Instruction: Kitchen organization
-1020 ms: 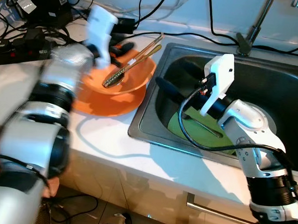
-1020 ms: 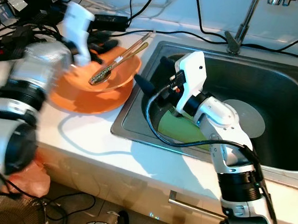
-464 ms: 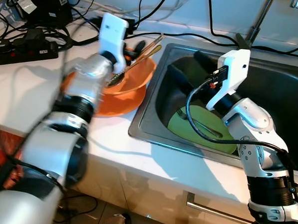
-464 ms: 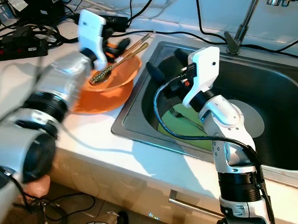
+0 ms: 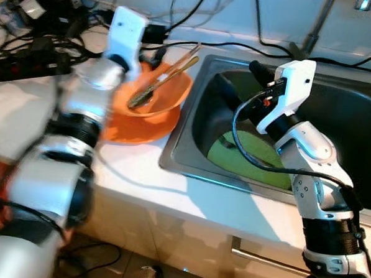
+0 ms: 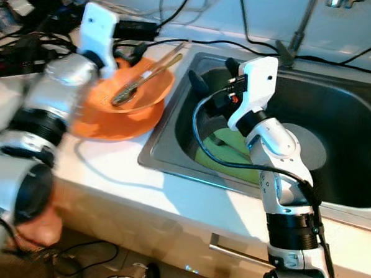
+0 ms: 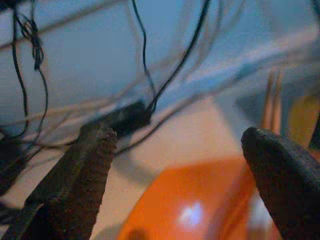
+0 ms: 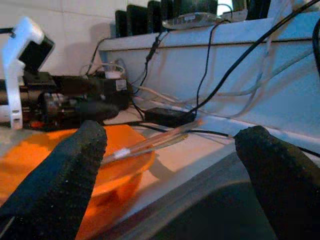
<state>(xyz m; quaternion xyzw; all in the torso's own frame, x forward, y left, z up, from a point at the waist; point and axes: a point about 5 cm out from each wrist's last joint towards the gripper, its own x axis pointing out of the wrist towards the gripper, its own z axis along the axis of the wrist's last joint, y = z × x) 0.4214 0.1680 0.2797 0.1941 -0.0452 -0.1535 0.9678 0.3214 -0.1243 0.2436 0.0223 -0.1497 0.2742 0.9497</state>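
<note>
An orange bowl [image 5: 153, 94] sits on an orange plate [image 5: 136, 127] on the counter left of the sink [image 5: 190, 170]. Long metal utensils [image 5: 163, 82] lean in the bowl, reaching over its rim towards the sink. A green plate [image 5: 247, 158] lies on the sink floor. My left gripper [image 7: 185, 165] is open and hovers over the bowl's back rim, with nothing between its fingers. My right gripper [image 6: 215, 75] is open and empty above the sink's left side, pointing towards the bowl [image 8: 60, 150].
Power strips and tangled black cables [image 5: 30, 19] crowd the back of the counter. A faucet [image 5: 312, 33] stands behind the sink, and a grey disc [image 6: 309, 152] lies on the sink floor. A cabinet handle [image 5: 260, 258] runs under the counter's front edge.
My right gripper has stayed above the sink's left side. My left arm has swung over the bowl's back rim and is blurred.
</note>
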